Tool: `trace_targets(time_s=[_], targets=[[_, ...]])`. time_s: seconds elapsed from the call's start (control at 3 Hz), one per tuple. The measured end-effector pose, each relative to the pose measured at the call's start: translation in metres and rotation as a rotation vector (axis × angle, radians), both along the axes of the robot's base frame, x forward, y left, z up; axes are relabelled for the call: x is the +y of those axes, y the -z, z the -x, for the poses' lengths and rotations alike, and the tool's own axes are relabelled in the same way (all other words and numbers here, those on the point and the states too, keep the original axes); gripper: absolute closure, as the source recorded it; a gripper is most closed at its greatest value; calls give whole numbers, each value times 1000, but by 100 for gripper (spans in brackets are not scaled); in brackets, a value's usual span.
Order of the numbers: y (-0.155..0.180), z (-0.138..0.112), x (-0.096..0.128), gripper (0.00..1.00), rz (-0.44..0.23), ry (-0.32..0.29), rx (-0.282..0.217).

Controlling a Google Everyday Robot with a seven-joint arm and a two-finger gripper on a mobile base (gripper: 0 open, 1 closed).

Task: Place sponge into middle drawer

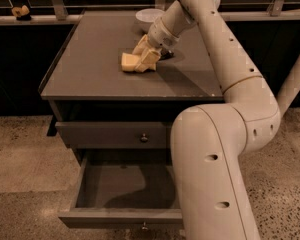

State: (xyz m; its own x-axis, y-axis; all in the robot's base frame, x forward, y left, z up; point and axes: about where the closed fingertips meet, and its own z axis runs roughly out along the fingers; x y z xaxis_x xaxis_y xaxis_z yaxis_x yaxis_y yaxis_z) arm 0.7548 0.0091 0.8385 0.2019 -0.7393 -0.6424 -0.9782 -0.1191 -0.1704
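The yellow sponge (130, 62) lies flat on the grey cabinet top (90, 59), near its middle. My gripper (145, 54) is down on the cabinet top at the sponge's right end, touching or overlapping it. The middle drawer (121, 186) is pulled open below, with a bare floor and its small dark knob (144, 227) at the front centre. My arm's large lower link (210, 169) hides the drawer's right part.
The upper drawer front (105, 134) with its knob is closed. A white bowl (149, 15) stands at the back of the cabinet top, behind my wrist. A small dark item (166, 55) lies just right of the gripper. A railing and ledge run behind the cabinet.
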Motion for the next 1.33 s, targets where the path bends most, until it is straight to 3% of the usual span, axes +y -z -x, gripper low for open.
trace_targets(time_s=[0.67,1.0,1.33], targets=[[-6,7,-3,100,6,8,-8],[-55,22,-29,100,-23,99,-112],[-130,57,-67,100,-86,251,-243]])
